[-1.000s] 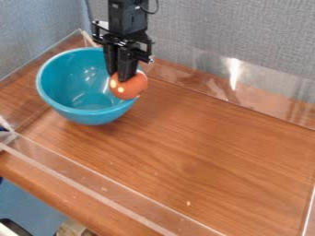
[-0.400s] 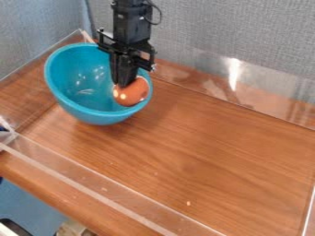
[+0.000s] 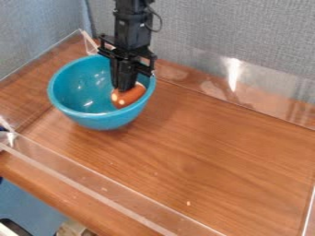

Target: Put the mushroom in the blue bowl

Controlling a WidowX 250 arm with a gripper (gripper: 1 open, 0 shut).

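Looking through the one camera view here, I've got a black robot gripper [image 3: 121, 85] pointing down into a glossy teal-blue bowl [image 3: 87, 112] on the left part of a brown wooden tabletop [image 3: 215, 152]. Its fingers are together, clamped on the toy mushroom [image 3: 128, 96], whose orange-red cap shows right by the fingertips. The mushroom is down inside the bowl's opening, on the side toward the right of the picture, and the dark fingers cover part of it. Honestly can't tell whether it touches the bowl's wall or floor. The bowl itself sits upright, and its inside looks shiny, with some pale glare on the left. Above it, the black arm [image 3: 131, 20] comes down from the top of the frame, with a thin cable looping off beside it. Behind everything there's a grey textured wall [image 3: 234, 37], plus a bright reflection on the strip along the back of the table. Bottom left corner has a bit of blue and some dark stuff, too cut off to make out.
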